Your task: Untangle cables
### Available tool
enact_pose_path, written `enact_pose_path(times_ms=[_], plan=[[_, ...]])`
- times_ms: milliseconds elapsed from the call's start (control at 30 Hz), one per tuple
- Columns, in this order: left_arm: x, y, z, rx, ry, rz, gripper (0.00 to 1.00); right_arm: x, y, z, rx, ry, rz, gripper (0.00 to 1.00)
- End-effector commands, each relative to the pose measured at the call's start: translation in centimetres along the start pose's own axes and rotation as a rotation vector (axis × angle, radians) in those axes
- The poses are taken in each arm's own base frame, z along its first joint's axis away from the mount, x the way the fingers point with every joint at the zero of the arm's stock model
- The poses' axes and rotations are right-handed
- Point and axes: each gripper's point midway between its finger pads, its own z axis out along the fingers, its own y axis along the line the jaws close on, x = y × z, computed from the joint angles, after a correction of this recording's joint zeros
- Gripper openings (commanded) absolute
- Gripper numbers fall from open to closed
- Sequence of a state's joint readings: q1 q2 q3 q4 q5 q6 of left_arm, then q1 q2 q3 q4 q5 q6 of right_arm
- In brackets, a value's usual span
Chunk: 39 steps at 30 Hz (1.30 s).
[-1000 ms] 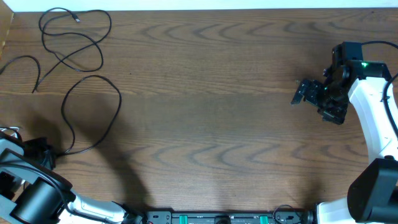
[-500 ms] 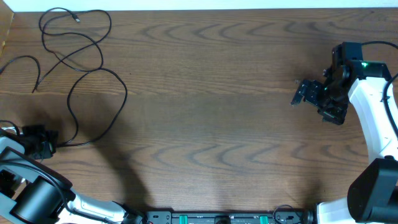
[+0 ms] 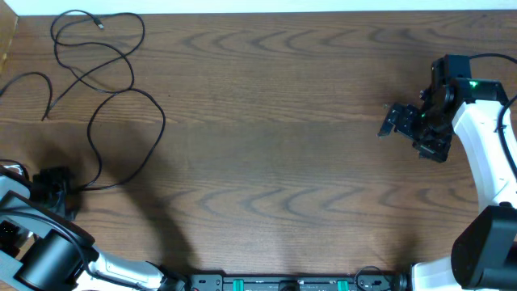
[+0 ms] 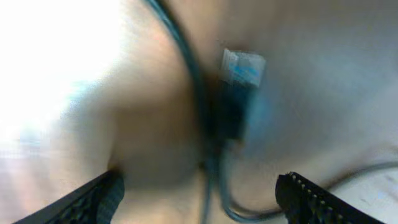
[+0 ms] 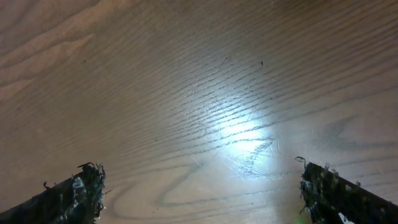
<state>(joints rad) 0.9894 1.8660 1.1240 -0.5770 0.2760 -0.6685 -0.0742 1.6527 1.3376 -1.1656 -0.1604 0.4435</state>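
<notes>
Thin black cables (image 3: 121, 105) lie looped and crossing in the far left corner of the wooden table. One strand runs down to my left gripper (image 3: 58, 187) at the left edge. In the blurred left wrist view that cable (image 4: 199, 93) and its dark plug end with a pale tip (image 4: 239, 74) lie just ahead of my left gripper (image 4: 202, 199). The cable passes between its fingertips (image 4: 99, 198), which stand wide apart and open. My right gripper (image 3: 396, 121) hovers open at the far right over bare wood, with nothing in my right gripper (image 5: 202, 193). No white cable shows clearly.
The table's far edge (image 3: 258, 11) meets a white strip along the top. The right arm's white body (image 3: 485, 153) runs down the right side. A black rail (image 3: 291, 283) lines the near edge.
The left gripper was shut on the cable end and pulled the loop up and to the right. It has now opened, and the cable lies loose between its fingers. The right arm has not moved.
</notes>
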Motion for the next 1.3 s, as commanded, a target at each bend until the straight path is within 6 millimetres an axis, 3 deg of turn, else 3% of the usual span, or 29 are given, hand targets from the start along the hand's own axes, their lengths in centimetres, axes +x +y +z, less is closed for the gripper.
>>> enact_pose_path(times_ms=[0,100,333,467,1267], plan=[[-1.9,2.2,-0.3,-0.131,-0.107,0.009,0.84,0.2,0.0,0.4,0.006,0.014,-0.005,0.99],[-2.1,2.6,-0.3,-0.154,-0.123,0.009,0.84,0.2,0.0,0.4,0.006,0.013,-0.005,0.99],[-4.4,5.8,-1.6,-0.348,-0.262,0.042,0.85,0.3,-0.1,0.4,0.007,0.015,-0.005,0.99],[-5.0,6.1,-1.9,-0.376,-0.295,0.044,0.84,0.4,-0.1,0.4,0.010,0.020,-0.004,0.99],[-8.3,3.6,-2.3,-0.291,-0.427,0.120,0.84,0.6,-0.2,0.4,0.014,0.028,-0.002,0.99]])
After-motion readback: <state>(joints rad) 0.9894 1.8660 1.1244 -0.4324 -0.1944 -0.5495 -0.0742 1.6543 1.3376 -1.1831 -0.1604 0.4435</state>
